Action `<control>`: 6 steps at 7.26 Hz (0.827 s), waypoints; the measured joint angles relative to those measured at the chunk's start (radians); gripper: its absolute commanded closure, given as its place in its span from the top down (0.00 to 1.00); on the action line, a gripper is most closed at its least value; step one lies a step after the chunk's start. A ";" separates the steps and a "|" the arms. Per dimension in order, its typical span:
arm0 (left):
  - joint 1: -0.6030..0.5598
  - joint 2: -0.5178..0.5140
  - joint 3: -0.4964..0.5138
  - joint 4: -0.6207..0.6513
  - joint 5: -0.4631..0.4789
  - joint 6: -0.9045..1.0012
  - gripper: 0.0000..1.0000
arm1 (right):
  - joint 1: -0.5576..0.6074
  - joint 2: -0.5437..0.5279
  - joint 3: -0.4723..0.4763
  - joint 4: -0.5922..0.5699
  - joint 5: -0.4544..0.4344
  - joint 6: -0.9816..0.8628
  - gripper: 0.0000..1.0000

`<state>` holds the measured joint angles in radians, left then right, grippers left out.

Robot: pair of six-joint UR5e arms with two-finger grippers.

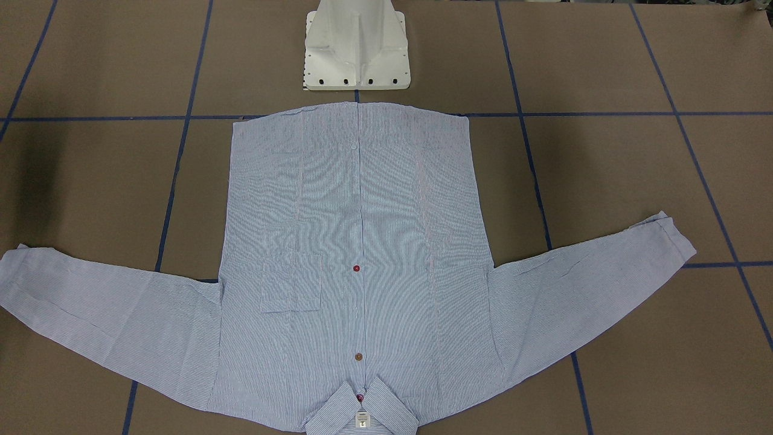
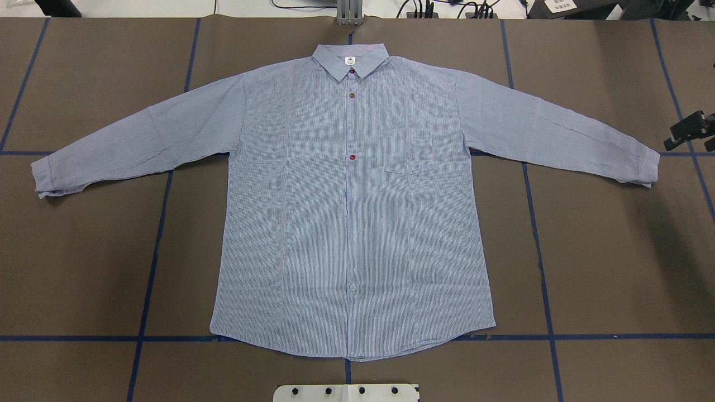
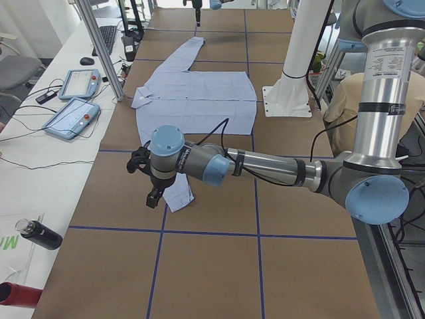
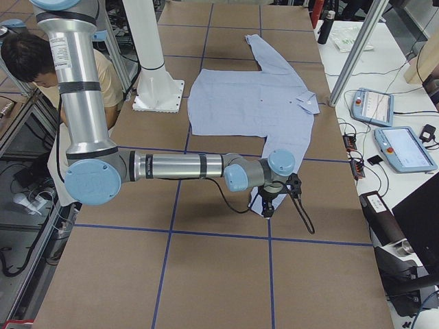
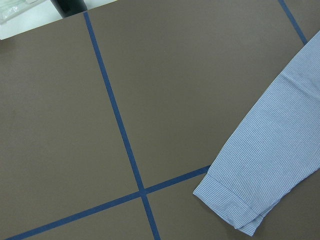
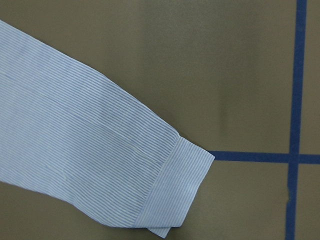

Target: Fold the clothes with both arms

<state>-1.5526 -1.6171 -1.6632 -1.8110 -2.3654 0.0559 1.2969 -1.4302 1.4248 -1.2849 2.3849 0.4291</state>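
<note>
- Your shirt (image 2: 352,223) lies flat on the counter (image 2: 603,268), hem nearest the pedestal base (image 1: 356,54).
- Left pincer (image 3: 151,197) and right pincer (image 2: 686,133) hover by the cuffs; both are wide open.
- Pinch both cuffs squarely and lift evenly.

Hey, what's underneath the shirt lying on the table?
The shirt lies flat on the brown table. Blue tape lines run up to its edges and disappear beneath it. Anything else under the cloth is covered and cannot be seen.
</note>
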 measured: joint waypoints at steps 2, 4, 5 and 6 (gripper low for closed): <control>0.000 0.003 -0.001 -0.002 -0.001 -0.001 0.99 | -0.045 0.001 -0.039 0.124 -0.005 0.241 0.88; 0.000 0.004 -0.007 -0.002 -0.001 -0.001 0.99 | -0.059 0.000 -0.089 0.180 -0.007 0.337 0.88; 0.000 0.004 -0.009 -0.001 -0.001 -0.001 0.99 | -0.060 -0.001 -0.106 0.193 -0.008 0.360 0.88; 0.000 0.005 -0.011 -0.001 -0.001 -0.001 0.99 | -0.062 -0.001 -0.117 0.199 -0.009 0.389 0.87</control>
<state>-1.5524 -1.6125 -1.6741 -1.8119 -2.3669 0.0552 1.2346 -1.4311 1.3081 -1.0863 2.3763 0.8180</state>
